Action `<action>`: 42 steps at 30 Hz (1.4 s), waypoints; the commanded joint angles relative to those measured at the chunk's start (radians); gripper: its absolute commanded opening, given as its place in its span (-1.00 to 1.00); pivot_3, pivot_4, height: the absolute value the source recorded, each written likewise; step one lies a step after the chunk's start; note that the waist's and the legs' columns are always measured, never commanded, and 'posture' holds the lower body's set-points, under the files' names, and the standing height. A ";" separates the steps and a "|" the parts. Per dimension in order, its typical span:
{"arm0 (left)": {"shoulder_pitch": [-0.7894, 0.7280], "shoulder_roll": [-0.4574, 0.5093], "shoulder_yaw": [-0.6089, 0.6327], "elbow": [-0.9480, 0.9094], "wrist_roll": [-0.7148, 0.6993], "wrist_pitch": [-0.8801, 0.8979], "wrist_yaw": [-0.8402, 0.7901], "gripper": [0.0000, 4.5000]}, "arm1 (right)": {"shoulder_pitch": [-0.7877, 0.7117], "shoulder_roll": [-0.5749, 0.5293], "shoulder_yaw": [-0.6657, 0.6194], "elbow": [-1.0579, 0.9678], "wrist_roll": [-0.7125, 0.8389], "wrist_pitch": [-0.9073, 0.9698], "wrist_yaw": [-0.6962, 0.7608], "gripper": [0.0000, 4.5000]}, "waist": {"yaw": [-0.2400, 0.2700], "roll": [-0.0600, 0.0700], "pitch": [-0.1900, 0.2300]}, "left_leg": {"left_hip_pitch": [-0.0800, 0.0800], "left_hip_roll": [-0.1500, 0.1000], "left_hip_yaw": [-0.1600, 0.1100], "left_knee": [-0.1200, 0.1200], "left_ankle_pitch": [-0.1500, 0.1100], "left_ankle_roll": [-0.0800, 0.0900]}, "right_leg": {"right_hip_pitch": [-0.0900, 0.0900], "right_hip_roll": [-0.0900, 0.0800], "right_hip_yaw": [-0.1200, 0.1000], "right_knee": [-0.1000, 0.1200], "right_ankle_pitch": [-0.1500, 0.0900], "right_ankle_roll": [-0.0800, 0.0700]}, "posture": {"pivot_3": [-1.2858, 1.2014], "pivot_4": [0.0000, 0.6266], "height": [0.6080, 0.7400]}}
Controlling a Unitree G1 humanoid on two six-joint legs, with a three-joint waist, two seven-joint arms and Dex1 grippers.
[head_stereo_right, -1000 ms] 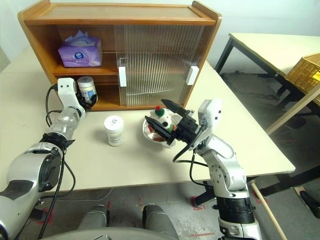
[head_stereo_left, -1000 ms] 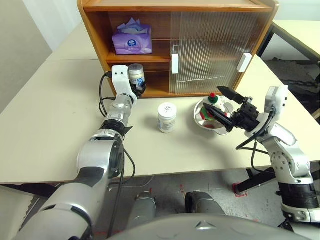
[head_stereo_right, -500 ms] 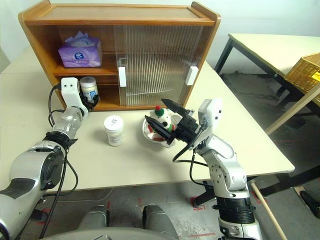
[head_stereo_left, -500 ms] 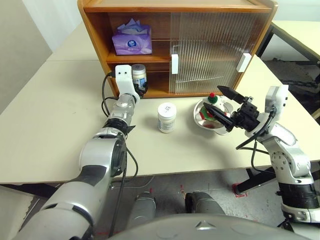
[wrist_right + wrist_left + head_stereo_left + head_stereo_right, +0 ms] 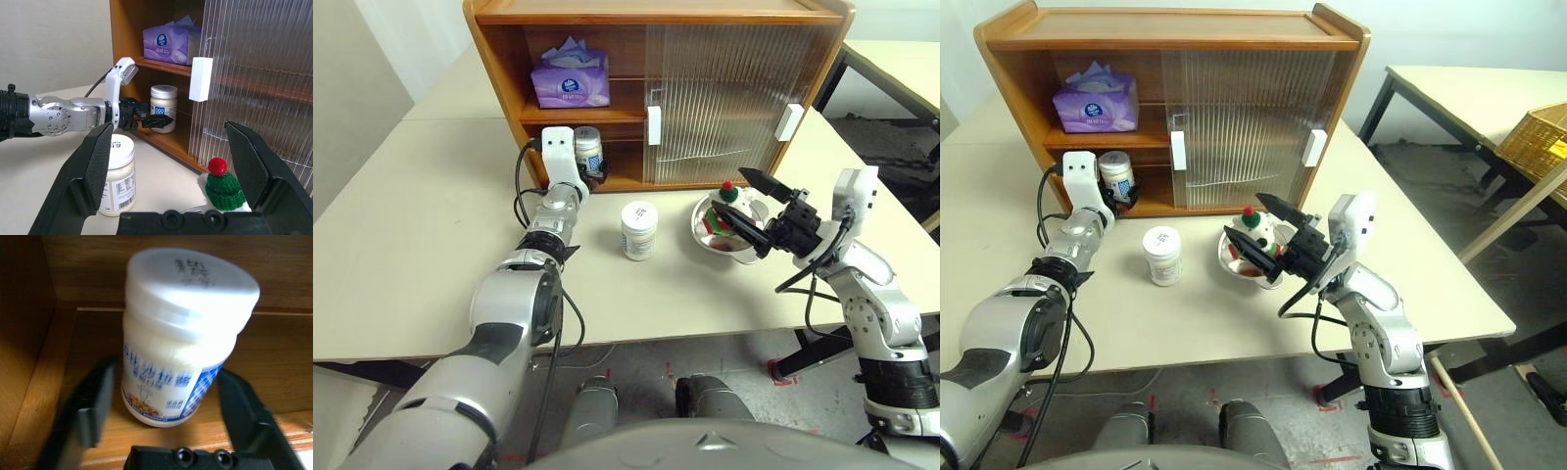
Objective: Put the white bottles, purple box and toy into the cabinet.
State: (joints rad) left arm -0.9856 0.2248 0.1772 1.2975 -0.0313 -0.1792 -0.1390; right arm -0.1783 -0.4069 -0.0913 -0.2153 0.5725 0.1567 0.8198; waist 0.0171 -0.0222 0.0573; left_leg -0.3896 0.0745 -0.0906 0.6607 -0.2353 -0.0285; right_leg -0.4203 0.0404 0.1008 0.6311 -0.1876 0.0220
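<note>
1 bottle (image 5: 188,347) stands on the cabinet (image 5: 607,15)'s lower shelf, the left gripper (image 5: 166,404) spread around it, not touching. The tissue box (image 5: 572,80) sits at its 12 o'clock. The right gripper (image 5: 752,210) hangs open by the toy (image 5: 728,202). Next: withdraw, fetch bottle 2 (image 5: 638,230).

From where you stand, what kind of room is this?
Probably a lab or test room rather than a home: plain pale tables pushed together, a small wooden cabinet sitting on the tabletop, tape marks on the bare floor, and a wicker basket on a neighbouring table.
</note>
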 commanded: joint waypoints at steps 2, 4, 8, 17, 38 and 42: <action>-0.011 -0.004 -0.002 0.008 0.013 -0.024 -0.002 0.99 | 0.005 -0.006 0.002 -0.005 -0.006 0.003 0.004 1.00 | 0.000 0.000 0.000 | 0.002 0.000 0.000 0.000 0.000 0.000 | 0.001 0.000 0.000 0.000 0.000 0.000 | 0.03 -0.83 1.00; -0.008 0.001 -0.003 0.003 0.014 -0.045 -0.006 0.99 | 0.001 -0.004 0.004 -0.003 -0.006 0.002 0.004 1.00 | 0.000 0.000 0.000 | 0.003 0.000 0.000 0.000 0.000 0.000 | 0.003 0.000 0.000 0.000 0.000 0.000 | 0.04 -0.83 1.00; 0.000 0.007 0.000 -0.005 0.011 -0.061 -0.008 0.99 | -0.002 -0.002 0.007 0.001 -0.006 0.001 0.007 1.00 | 0.000 0.000 0.000 | 0.004 0.000 0.000 0.000 0.000 0.000 | 0.004 0.000 0.000 0.000 0.000 0.000 | 0.04 -0.83 1.00; 0.056 0.007 0.000 -0.048 -0.004 -0.099 -0.056 0.99 | -0.011 0.003 0.010 0.011 -0.006 0.000 0.016 1.00 | 0.000 0.000 0.000 | 0.007 0.000 0.000 0.000 0.000 0.000 | 0.007 0.000 0.000 0.000 0.000 0.000 | 0.05 -0.81 1.00; 0.241 0.020 0.008 -0.313 -0.053 -0.056 -0.073 -0.38 | -0.033 0.009 0.012 0.045 -0.011 -0.005 0.041 1.00 | 0.008 0.000 0.000 | 0.008 0.000 0.000 0.000 0.000 -0.001 | 0.009 0.000 0.000 0.000 0.000 0.000 | 0.08 -0.79 1.00; 0.222 0.023 0.008 -0.300 -0.052 -0.051 -0.059 -0.98 | -0.033 0.009 0.011 0.045 -0.012 -0.006 0.041 1.00 | 0.008 0.000 0.000 | 0.008 0.000 0.000 0.000 -0.001 -0.001 | 0.009 0.000 0.000 0.000 0.000 0.000 | 0.07 -0.79 1.00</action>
State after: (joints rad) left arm -0.7480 0.2468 0.1801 0.9826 -0.0796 -0.2417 -0.2029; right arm -0.2030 -0.3966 -0.0872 -0.1814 0.5714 0.1534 0.8584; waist 0.0255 -0.0221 0.0574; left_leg -0.3814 0.0744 -0.0907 0.6602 -0.2359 -0.0295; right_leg -0.4116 0.0404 0.1009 0.6315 -0.1876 0.0221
